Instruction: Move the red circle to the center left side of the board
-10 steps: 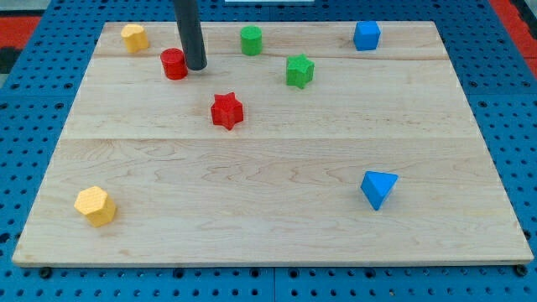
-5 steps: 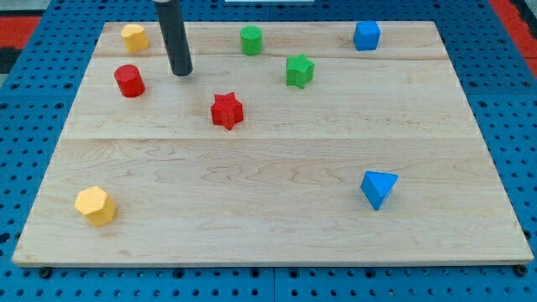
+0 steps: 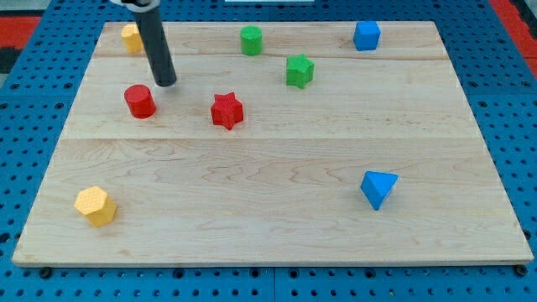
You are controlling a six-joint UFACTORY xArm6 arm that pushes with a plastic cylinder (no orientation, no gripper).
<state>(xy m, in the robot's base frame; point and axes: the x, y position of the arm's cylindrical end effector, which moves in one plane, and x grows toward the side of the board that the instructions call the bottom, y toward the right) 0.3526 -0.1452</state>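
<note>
The red circle [image 3: 140, 101] is a short red cylinder on the wooden board [image 3: 268, 201], at the upper left. My tip [image 3: 165, 84] is the lower end of a dark rod that comes down from the view's top. It stands just to the upper right of the red circle, a small gap apart. A red star [image 3: 226, 111] lies to the right of the circle.
A yellow block [image 3: 130, 36] is partly hidden behind the rod at the top left. A green cylinder [image 3: 251, 40], a green star [image 3: 299, 70] and a blue cube [image 3: 367, 35] lie along the top. A yellow hexagon [image 3: 95, 205] sits bottom left, a blue triangle [image 3: 377, 188] lower right.
The red circle slid left, then down and slightly right. My tip moved left and a little down, following it.
</note>
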